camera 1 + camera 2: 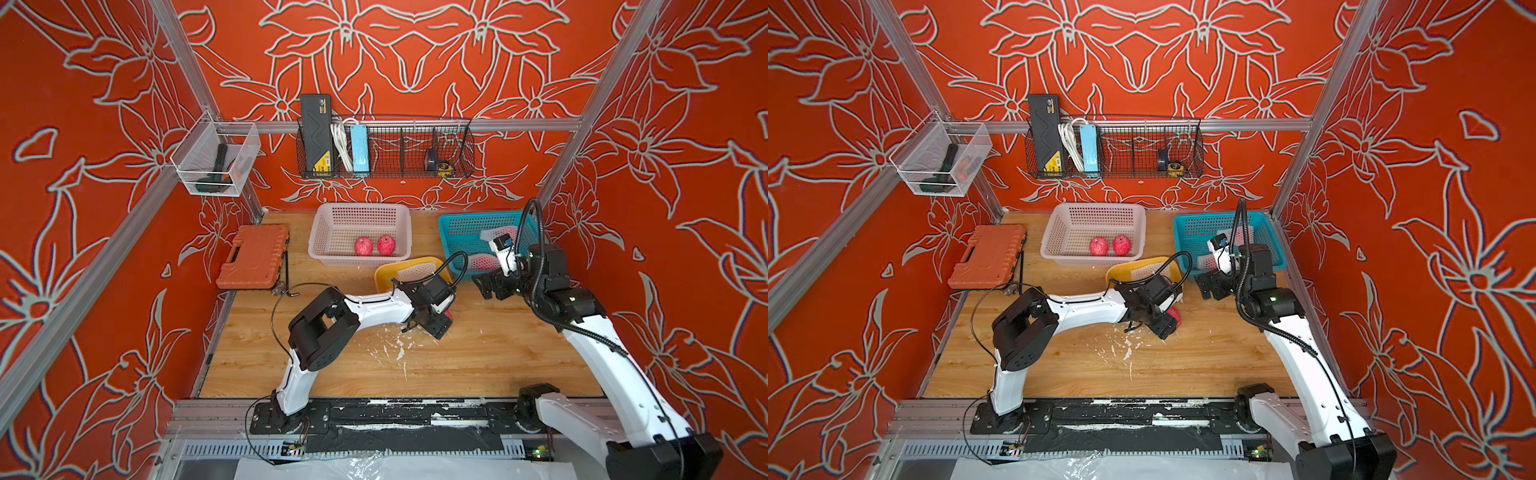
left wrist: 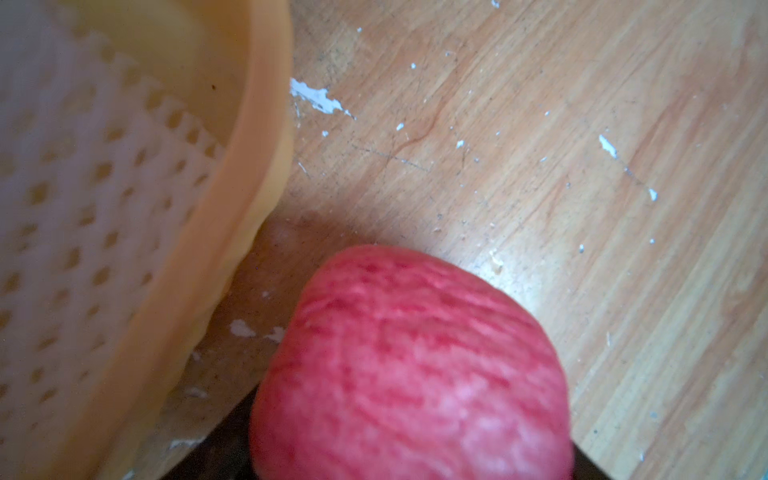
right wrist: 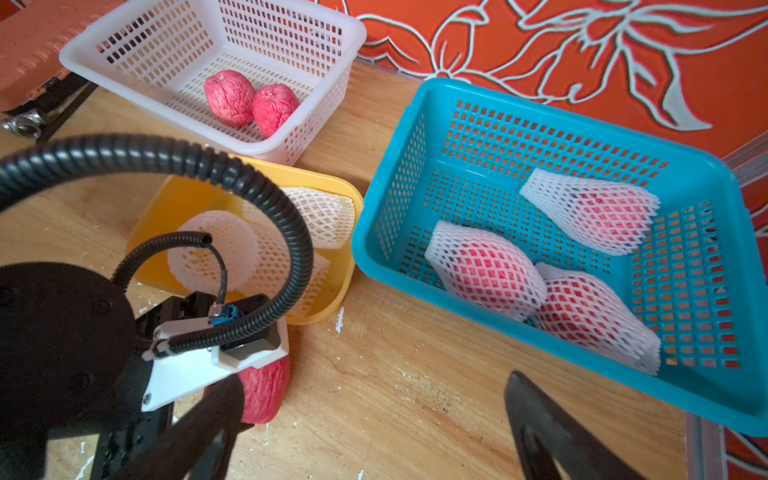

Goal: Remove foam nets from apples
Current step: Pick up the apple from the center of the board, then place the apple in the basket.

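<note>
My left gripper (image 1: 441, 324) is shut on a bare pinkish-red apple (image 2: 411, 365) low over the table, right beside the yellow tray (image 2: 249, 166). Loose foam nets (image 3: 216, 249) lie in that tray. Three apples still wrapped in white foam nets (image 3: 486, 266) lie in the blue basket (image 3: 395, 187). Two bare apples (image 1: 364, 246) sit in the white basket (image 1: 320, 232). My right gripper (image 3: 374, 436) is open and empty above bare wood, in front of the blue basket and to the right of the held apple (image 3: 266, 390).
White foam flakes (image 1: 395, 345) litter the wood in front of the left gripper. An orange tool case (image 1: 253, 255) lies at the far left of the table. A wire rack (image 1: 386, 149) and a mesh bin (image 1: 216, 158) hang on the walls.
</note>
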Robot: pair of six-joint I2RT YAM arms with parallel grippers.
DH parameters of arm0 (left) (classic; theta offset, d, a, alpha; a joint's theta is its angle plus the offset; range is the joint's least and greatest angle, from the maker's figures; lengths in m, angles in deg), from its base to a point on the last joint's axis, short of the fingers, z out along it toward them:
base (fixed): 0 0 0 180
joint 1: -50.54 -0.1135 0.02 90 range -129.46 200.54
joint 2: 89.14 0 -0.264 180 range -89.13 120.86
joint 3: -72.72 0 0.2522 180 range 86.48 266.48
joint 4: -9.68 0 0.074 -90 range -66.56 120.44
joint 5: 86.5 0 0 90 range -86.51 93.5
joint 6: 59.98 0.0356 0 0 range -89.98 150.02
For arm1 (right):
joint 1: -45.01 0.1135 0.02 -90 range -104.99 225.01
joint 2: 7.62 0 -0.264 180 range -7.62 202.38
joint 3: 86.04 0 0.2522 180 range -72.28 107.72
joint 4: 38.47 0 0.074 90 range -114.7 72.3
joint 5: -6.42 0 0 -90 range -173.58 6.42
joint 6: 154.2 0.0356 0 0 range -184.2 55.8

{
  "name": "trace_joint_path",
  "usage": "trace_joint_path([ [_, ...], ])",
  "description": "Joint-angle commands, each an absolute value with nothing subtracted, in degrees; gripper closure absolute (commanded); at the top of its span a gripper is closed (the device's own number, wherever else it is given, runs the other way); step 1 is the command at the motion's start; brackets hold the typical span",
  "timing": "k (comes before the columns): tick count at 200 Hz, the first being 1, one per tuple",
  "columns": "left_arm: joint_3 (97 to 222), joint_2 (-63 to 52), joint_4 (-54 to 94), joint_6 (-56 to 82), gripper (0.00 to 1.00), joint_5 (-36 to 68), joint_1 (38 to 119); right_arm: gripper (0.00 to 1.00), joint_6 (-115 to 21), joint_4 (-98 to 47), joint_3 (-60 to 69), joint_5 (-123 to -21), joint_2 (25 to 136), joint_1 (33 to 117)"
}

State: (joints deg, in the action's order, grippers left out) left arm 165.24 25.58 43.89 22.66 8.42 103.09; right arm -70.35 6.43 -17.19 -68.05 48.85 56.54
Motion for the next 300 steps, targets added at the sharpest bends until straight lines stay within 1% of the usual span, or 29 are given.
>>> trace_joint_path([
  [1, 164.68, 24.49, 43.18, 22.99, 0.28, 8.13, 103.29, 0.02, -70.05, 5.25, -17.87, -67.08, 47.76, 56.21],
  [71, 161.56, 20.2, 41.62, 24.62, 0.42, 9.51, 103.6, 0.02, -70.08, 5.63, -18.14, -67.04, 46.89, 56.19],
  [112, 158.2, 13.06, 41.94, 25.8, 0.43, 10.88, 103.8, 0.02, -69.78, 6.79, -17.55, -67.49, 46.08, 56.25],
  [146, 156.85, 4.7, 43.83, 26.5, 0.44, 8.7, 103.63, 0.02, -68.51, 6.98, -16.78, -68.03, 44.74, 56.2],
  [163, 156.71, 1.07, 44.18, 26.37, 0.45, 8.16, 102.04, 0.02, -68.02, 7.01, -16.65, -67.26, 44.46, 56.25],
  [187, 157.43, -2.1, 44.65, 26.72, 0.46, 9.02, 96.35, 0.02, -66.98, 7.25, -16.9, -65.63, 44.69, 56.2],
  [211, 159.52, -3.87, 44.3, 27.0, 0.45, 11.93, 87.62, 0.03, -65.14, 5.73, -17.02, -63.94, 45.33, 56.26],
  [228, 161.0, -3.75, 42.85, 27.54, 0.45, 12.18, 80.78, 0.03, -64.13, 4.64, -15.99, -62.75, 47.2, 56.17],
  [249, 164.11, 0.07, 42.16, 27.83, 0.45, 12.8, 72.22, 0.04, -63.41, 3.39, -14.44, -61.91, 50.34, 56.2],
  [273, 167.16, 6.11, 40.92, 27.52, 0.45, 12.77, 64.17, 0.04, -63.68, 2.68, -12.51, -61.84, 54.1, 56.24],
  [300, 171.37, 14.56, 41.07, 28.22, 0.46, 12.38, 58.76, 0.04, -65.03, 2.79, -10.19, -62.17, 58.08, 56.19],
])
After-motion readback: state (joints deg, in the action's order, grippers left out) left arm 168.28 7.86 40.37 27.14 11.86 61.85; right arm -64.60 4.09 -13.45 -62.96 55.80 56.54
